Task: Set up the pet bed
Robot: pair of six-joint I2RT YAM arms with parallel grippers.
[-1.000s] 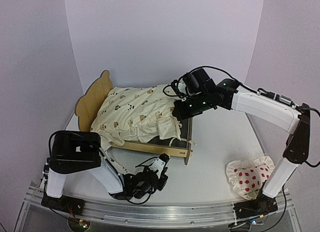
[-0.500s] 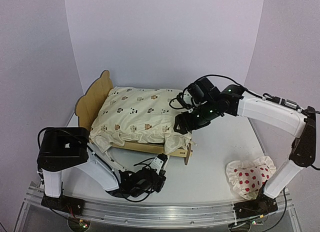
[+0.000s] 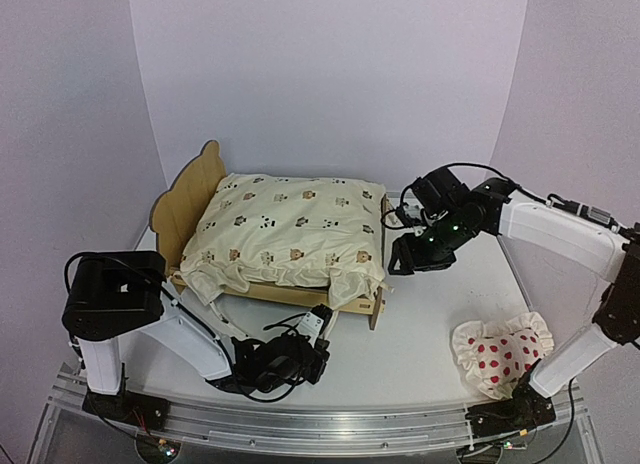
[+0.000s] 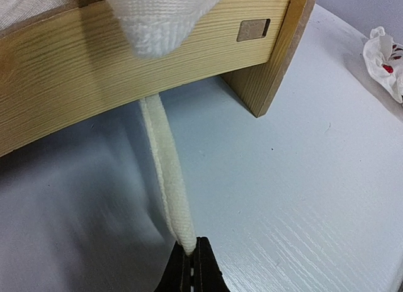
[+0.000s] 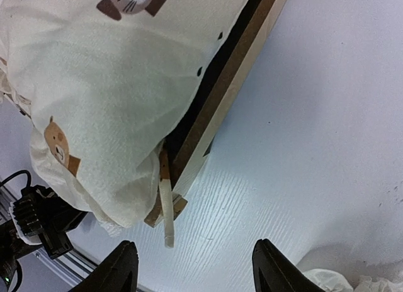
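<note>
The pet bed (image 3: 362, 306), a light plywood frame with a scalloped headboard (image 3: 185, 199), stands left of centre. A cream cover (image 3: 290, 229) with animal prints lies spread over it. One cream tie (image 4: 167, 172) of the cover hangs past the front rail (image 4: 94, 72) down to my left gripper (image 4: 191, 254), which is shut on its end, low in front of the bed (image 3: 327, 317). My right gripper (image 3: 398, 264) hangs open and empty just right of the bed's foot end. Its view (image 5: 196, 267) shows the bed's corner (image 5: 233, 72) and a second loose tie (image 5: 166, 213).
A white pillow with red dots (image 3: 500, 352) lies crumpled at the front right near the right arm's base. Its edge shows at the margins of the wrist views (image 4: 385, 53) (image 5: 352, 276). Purple walls close in the back and sides.
My right gripper let go of the cover and drew back to the right, off the bed. The cover went from bunched up to spread flat over the frame. The left gripper stayed shut.
</note>
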